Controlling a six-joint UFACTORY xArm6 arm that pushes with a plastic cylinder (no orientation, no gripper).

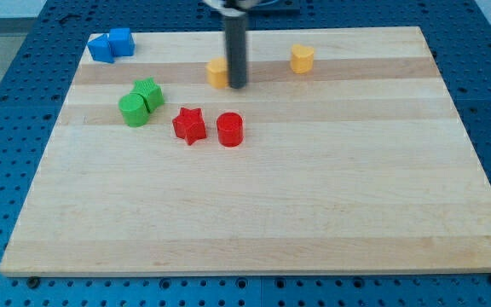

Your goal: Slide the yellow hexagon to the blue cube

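1. Yellow hexagon [218, 73] – desk's [254, 213] top centre, my tip [238, 85] touching its right face.
2. Blue cube [121, 41] top left, well apart.
3. No gripper fitted – rod only.
4. Judged light, rigid, slippery; push right face.

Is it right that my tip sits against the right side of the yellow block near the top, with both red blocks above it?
Not quite. In the camera view my tip is against that yellow block, but the red star and red cylinder lie below it, not above.

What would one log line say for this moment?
tip: touching right side of yellow block | blue cube: top-left corner, beside another blue block | they're apart
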